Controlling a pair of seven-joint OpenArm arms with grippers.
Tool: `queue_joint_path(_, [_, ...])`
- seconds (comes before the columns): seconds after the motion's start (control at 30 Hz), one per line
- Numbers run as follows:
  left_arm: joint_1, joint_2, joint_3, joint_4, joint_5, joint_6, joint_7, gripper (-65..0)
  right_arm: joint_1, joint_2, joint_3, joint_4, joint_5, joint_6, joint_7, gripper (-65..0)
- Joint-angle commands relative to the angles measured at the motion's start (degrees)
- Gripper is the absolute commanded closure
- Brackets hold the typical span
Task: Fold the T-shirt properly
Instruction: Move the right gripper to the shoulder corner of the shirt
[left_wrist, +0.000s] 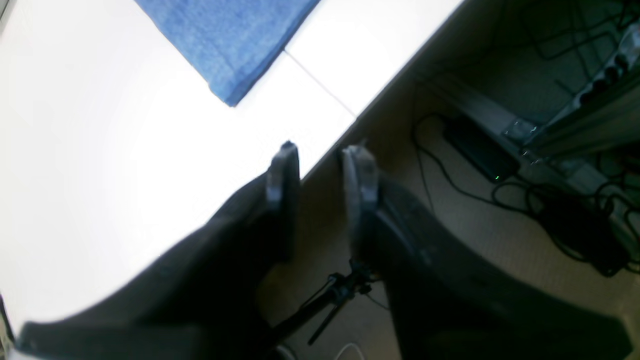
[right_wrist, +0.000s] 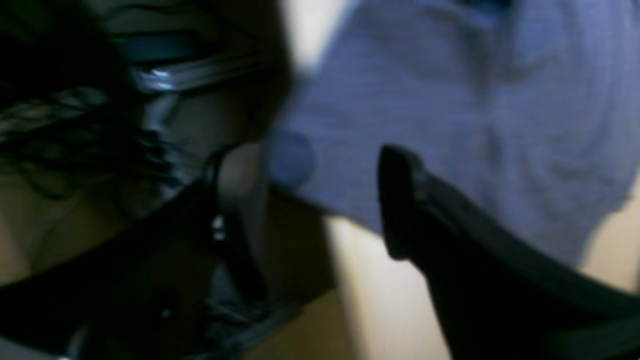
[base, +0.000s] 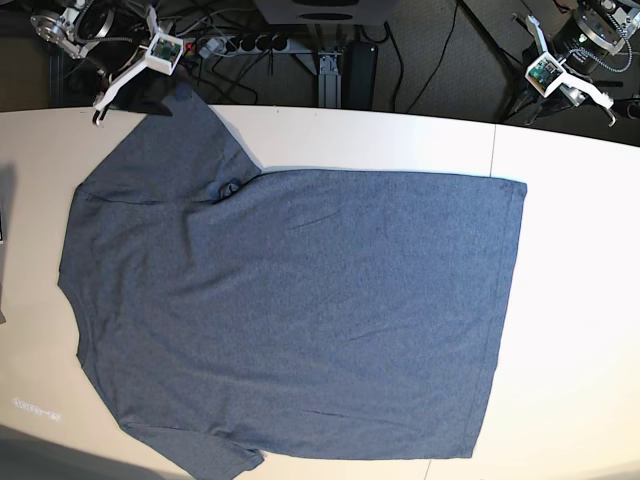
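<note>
Cream-white laminate bench (base: 560, 300) fills most of the base view; a thin seam runs across it near the right side, and it ends at a straight far edge.

One T-shirt (base: 290, 300), heathered blue-grey, lies spread flat on the bench, the largest item on it. Its hem faces the view's right, its shoulders the left. One short sleeve reaches toward the far left corner, the other lies at the near edge. The neck is visible as a curved edge at the left. A few shallow creases near the far sleeve; no lettering shows on the upward face.

Two arms, both at the far edge, well apart from each other.

Right end effector (base: 120, 85): dark fingers over the far left corner, just beside the far sleeve tip. In the right wrist view (blurred) the two dark fingers (right_wrist: 405, 200) stand wide apart, with shirt fabric behind them; nothing is between them.

Left end effector (base: 565, 80): over the far right edge, clear of the shirt. In the left wrist view its two fingers (left_wrist: 282, 175) are apart with a moderate gap, empty, hanging over the bench edge; one corner of the shirt shows beyond.

Beyond the bench: dark floor, one power strip (base: 235, 44), tangled black cables (left_wrist: 550, 200), one black adapter (left_wrist: 480, 152) with a green light, aluminium framing.
</note>
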Motion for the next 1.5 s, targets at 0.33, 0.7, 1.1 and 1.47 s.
queue_joint_path(0.33, [0.66, -0.63, -0.39, 0.76, -0.24, 1.51, -0.57, -19.5, 13.64, 4.9, 0.33, 0.66, 9.57, 10.12, -0.22, -35.8])
queue_joint_path(0.7, [0.66, -0.63, -0.39, 0.76, -0.24, 1.51, -0.2, -19.5, 14.08, 5.68, -0.04, -0.96, 11.23, 17.57, -1.49, -35.8])
queue_joint_path(1.1, [0.66, -0.63, -0.39, 0.76, -0.24, 1.49, 0.42, -19.5, 13.94, 8.46, -1.4, -1.11, 11.89, 19.19, -5.03, -35.8])
queue_joint_path(1.47, [0.63, -0.63, -0.39, 0.76, -0.26, 1.51, 0.2, -19.5, 13.94, 18.49, -1.4, -1.11, 11.87, 21.59, -4.96, -35.8])
